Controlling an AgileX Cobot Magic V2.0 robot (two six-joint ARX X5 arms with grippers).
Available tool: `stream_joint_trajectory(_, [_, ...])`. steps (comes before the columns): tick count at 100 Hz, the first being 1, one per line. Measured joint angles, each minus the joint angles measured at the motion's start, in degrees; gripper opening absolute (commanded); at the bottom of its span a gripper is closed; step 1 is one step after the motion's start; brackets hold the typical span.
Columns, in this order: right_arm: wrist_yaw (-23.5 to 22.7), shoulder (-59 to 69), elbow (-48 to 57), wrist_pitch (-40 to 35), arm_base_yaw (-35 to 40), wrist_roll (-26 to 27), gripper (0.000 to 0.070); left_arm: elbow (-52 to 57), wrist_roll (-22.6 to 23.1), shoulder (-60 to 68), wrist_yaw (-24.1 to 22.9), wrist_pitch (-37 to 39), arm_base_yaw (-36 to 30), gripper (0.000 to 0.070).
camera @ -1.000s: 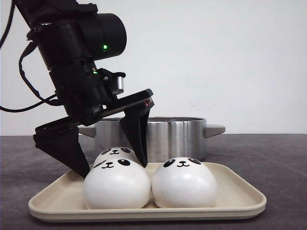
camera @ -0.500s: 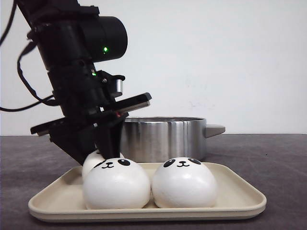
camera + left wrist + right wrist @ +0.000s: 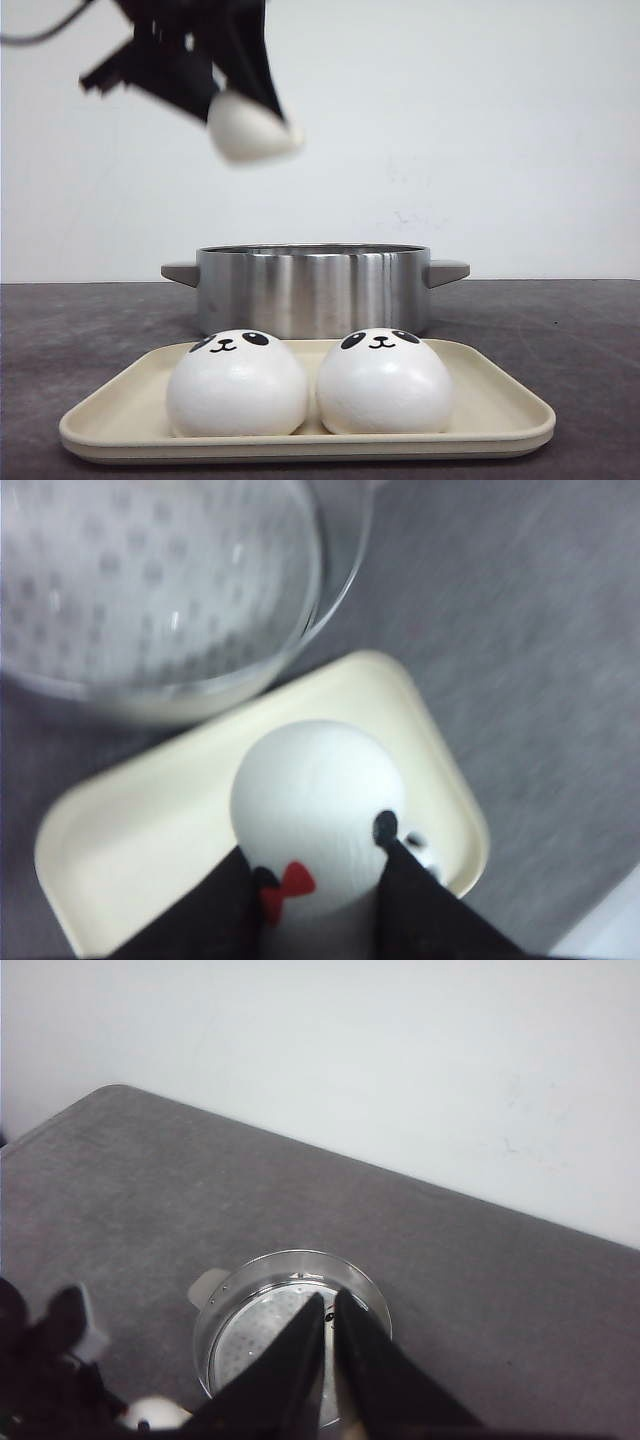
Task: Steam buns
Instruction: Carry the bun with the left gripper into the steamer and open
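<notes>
My left gripper [image 3: 245,115] is high at the upper left, shut on a white bun [image 3: 252,138] that hangs blurred above the left part of the steel pot [image 3: 315,290]. In the left wrist view the held bun [image 3: 310,780] sits between the two black fingers [image 3: 215,910], showing a black ear and a red bow mark. Two panda-faced buns [image 3: 237,385] [image 3: 383,382] rest side by side on the cream tray [image 3: 500,415]. My right gripper [image 3: 330,1300] is shut and holds nothing, high over the pot [image 3: 240,1305].
The pot stands behind the tray on the dark grey table [image 3: 560,330], with handles on both sides. Its perforated floor [image 3: 130,590] shows from above. A white wall lies behind.
The left gripper closed on the rear bun on the tray and lifted it well up, above the height of the pot's rim. The two front buns stay on the tray.
</notes>
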Motion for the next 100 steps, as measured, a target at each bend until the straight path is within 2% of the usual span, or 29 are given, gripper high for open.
stream_joint_trajectory(29, [-0.07,0.00,0.00,0.00,0.00,-0.13,0.0007,12.83,5.40,5.51,-1.40,0.63,5.11,0.0010])
stream_joint_trajectory(68, [-0.46,0.00,0.00,-0.22,0.00,-1.07,0.0007,16.98,5.84,23.80,-2.43,6.86,11.56,0.0011])
stream_joint_trajectory(100, [-0.46,0.00,0.00,-2.16,0.00,-1.09,0.0007,16.98,5.38,32.68,-2.99,12.17,13.81,0.0049])
